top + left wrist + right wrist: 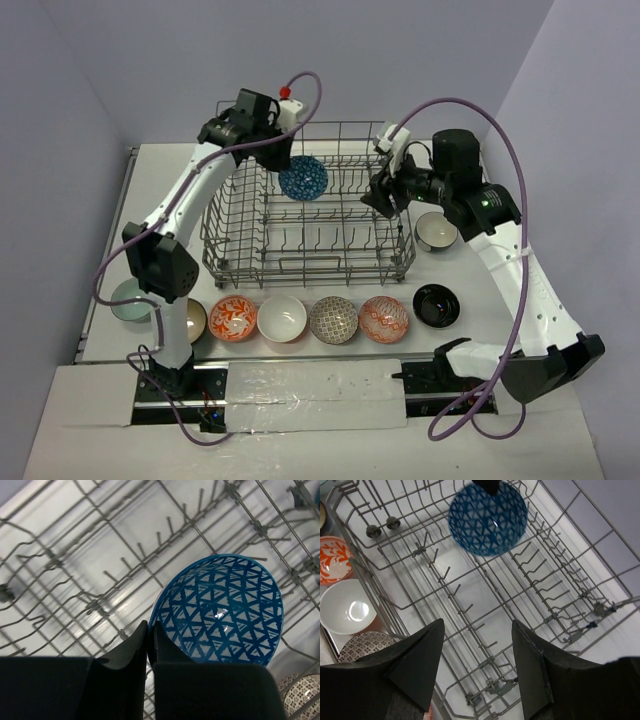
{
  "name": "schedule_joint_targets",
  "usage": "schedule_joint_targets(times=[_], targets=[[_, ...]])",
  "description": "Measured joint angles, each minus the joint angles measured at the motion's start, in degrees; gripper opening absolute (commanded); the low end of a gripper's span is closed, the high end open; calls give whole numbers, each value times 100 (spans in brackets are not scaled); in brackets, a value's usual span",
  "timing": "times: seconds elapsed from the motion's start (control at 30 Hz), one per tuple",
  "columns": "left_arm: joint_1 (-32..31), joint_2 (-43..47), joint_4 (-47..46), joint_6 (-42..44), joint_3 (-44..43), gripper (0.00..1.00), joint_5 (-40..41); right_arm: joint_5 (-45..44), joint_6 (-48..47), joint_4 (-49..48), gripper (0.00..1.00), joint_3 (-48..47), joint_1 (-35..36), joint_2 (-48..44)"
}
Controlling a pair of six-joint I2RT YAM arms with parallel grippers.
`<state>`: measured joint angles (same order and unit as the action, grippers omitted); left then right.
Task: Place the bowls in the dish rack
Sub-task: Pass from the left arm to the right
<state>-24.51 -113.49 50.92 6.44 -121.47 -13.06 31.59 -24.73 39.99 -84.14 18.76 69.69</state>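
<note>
The rack (pixel 310 270), a grey wire basket with rows of upright tines, sits mid-tabletop (pixel 150 170). A blue bowl (pixel 303 178) with a triangle lattice is held in the air above it, toward the far side, its rim pinched in the left jaws. Seven bowls sit upright along the rack's near side (left to right): teal (pixel 128 300), brown (pixel 195 318), orange-patterned (pixel 233 319), white (pixel 282 318), grey-patterned (pixel 333 320), red-patterned (pixel 384 318), black (pixel 437 305). A pale-lined bowl (pixel 437 231) sits just right of the rack.

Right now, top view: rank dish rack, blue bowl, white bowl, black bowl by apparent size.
1. dish rack, far the largest.
2. white bowl, black bowl and blue bowl: these look about alike, so no ranking. The blue bowl hangs tilted above the rack floor, likely nearer the camera, so its size is unsure.
</note>
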Motion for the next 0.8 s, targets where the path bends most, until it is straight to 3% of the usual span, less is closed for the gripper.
schedule_joint_targets(times=[0.37,0.5,0.6,0.8], targets=[[-177,-629,466,428,-588,0,-623,-214,-863,136,57,20,616,229],[-173,-638,540,564,-616,0,-839,-243,-931,190,56,13,793,640],[-179,-638,640,695,-645,0,-1019,-306,-949,192,47,13,994,931],[-212,-638,887,944,-651,0,-1276,-380,-833,144,47,13,1390,1073]])
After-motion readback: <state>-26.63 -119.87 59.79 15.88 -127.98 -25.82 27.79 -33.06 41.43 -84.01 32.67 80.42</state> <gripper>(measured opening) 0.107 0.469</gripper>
